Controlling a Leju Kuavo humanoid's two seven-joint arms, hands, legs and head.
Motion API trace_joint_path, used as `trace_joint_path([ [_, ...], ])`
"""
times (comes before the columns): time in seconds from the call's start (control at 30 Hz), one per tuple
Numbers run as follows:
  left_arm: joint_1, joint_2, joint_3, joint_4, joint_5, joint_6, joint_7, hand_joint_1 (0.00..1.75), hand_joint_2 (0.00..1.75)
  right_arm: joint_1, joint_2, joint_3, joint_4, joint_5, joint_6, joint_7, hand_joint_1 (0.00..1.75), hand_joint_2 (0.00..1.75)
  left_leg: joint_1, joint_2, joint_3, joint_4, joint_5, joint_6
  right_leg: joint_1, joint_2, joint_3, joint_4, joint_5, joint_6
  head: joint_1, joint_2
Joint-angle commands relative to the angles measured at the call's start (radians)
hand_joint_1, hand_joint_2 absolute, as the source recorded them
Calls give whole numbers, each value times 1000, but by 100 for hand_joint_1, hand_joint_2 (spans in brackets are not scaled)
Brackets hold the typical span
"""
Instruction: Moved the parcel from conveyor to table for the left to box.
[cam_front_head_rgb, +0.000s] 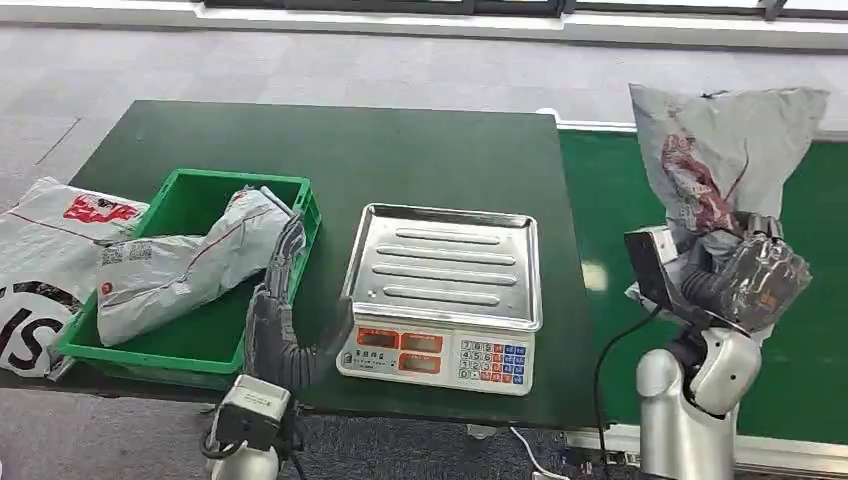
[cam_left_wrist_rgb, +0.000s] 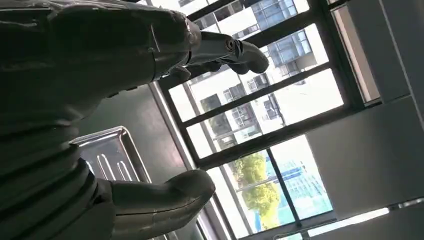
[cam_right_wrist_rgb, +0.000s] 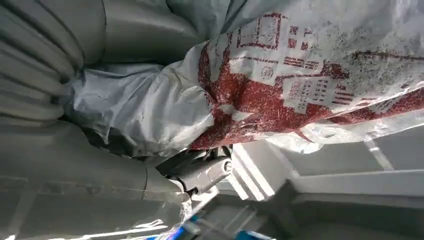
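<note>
My right hand (cam_front_head_rgb: 745, 275) grips a grey plastic parcel (cam_front_head_rgb: 722, 160) with red print and holds it upright above the green conveyor belt (cam_front_head_rgb: 610, 210). In the right wrist view the same parcel (cam_right_wrist_rgb: 280, 85) is crumpled inside my right hand (cam_right_wrist_rgb: 75, 150). My left hand (cam_front_head_rgb: 285, 300) stands raised, fingers apart and holding nothing, between the green crate (cam_front_head_rgb: 180, 345) and the scale (cam_front_head_rgb: 445, 290). The left wrist view shows my left hand (cam_left_wrist_rgb: 100, 125) open, with the scale tray (cam_left_wrist_rgb: 112, 155) behind it. Another grey parcel (cam_front_head_rgb: 185, 265) lies in the crate.
The dark green table (cam_front_head_rgb: 330, 150) carries the crate at the left and the silver scale with its keypad in the middle. A white parcel with red and black print (cam_front_head_rgb: 45, 255) lies at the table's left edge. The conveyor runs along the table's right side.
</note>
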Motion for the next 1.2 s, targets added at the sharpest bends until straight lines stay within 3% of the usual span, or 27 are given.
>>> trace_joint_path([
  [0.03, -63, 38, -34, 111, 29, 22, -15, 0, 175, -82, 20, 317, 75, -13, 166, -41, 175, 175, 0, 5, 2, -1, 0, -1, 0, 4, 0, -1, 1, -1, 0, 0],
  [0.2, -85, 41, -48, 144, 46, 27, -27, 0, 175, -120, 26, 470, 223, -49, 159, -11, 175, 175, 1, 6, 3, -1, 0, -1, 1, 6, 1, -1, 1, -1, 0, 0],
  [0.77, -85, 47, -55, 141, 48, 36, -27, 0, 175, -120, 8, 479, 220, -63, 144, -6, 175, 175, 1, 2, 3, -2, 1, -1, 1, 2, 2, -2, 1, -2, 0, 0],
  [0.83, -85, 49, -61, 143, 52, 42, -28, 0, 175, -118, 18, 499, 248, -120, 198, -51, 175, 175, 1, 2, 5, -3, 1, -1, 2, 2, 4, -4, 1, -2, 0, 0],
  [1.0, -103, 56, -83, 182, 75, 70, -39, 0, 175, -164, 43, 554, 395, -232, 202, -126, 175, 175, 1, 3, 3, -2, 0, -1, 1, 3, 2, -2, 1, -1, 0, 0],
  [1.2, -151, 55, -100, 227, 96, 79, -49, 0, 175, -230, 43, 617, 532, -401, 361, -251, 175, 175, 0, 2, 1, -1, 1, -1, 0, 3, 0, -1, 1, -1, 0, 0],
])
